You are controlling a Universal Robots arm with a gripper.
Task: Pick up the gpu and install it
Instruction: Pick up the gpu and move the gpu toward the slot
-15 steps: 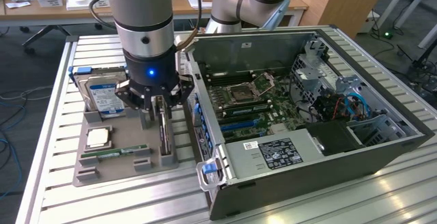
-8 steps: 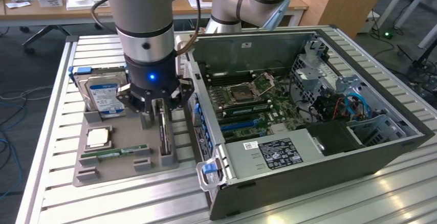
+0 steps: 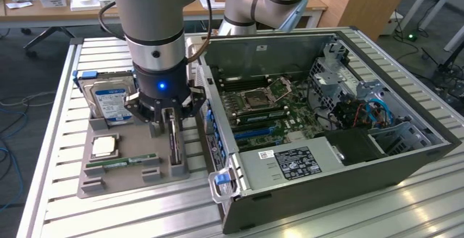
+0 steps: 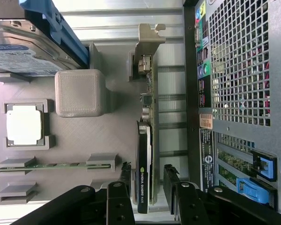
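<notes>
Slatted metal table, desks behind, gpu upright

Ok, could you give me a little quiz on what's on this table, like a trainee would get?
1. True or false: the graphics card stands on edge in the grey tray.
2. What does the open gripper straddle? A hard drive, B graphics card, C memory stick.
3. Fill in: the computer case lies with its side panel ____.
Key: 1 true; 2 B; 3 off.
</notes>
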